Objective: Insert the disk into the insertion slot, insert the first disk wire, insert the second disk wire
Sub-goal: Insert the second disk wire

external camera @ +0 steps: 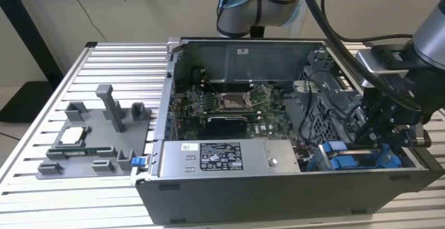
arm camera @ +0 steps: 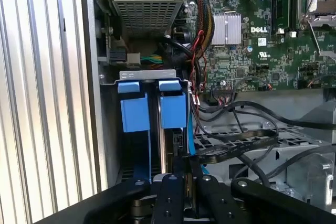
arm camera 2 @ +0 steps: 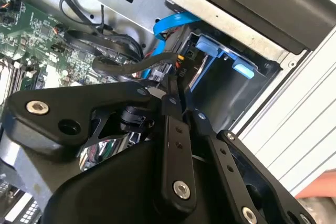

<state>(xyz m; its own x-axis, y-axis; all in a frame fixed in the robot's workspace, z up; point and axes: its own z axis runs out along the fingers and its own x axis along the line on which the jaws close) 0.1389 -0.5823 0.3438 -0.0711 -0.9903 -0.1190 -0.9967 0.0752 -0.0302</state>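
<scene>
Blue-framed disk (arm camera: 165, 109) (seated) in slot (arm camera: 147, 75)

Ext view: high, angled down, whole computer case (external camera: 278, 135) on worktop (external camera: 104, 72). Both wrist views: close, past pincer (arm camera: 181, 182) into insertion slot (arm camera: 152, 108).

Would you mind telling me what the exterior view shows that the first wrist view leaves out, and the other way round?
The exterior view takes in the grey fixture of parts on the slatted table at that view's left, and the arm's blue-capped joint behind the case. The first wrist view adds the silver heatsink and the mesh vent grille. Both share the power supply, the green motherboard, the insertion slot's blue tabs and the claw at that slot.
</scene>
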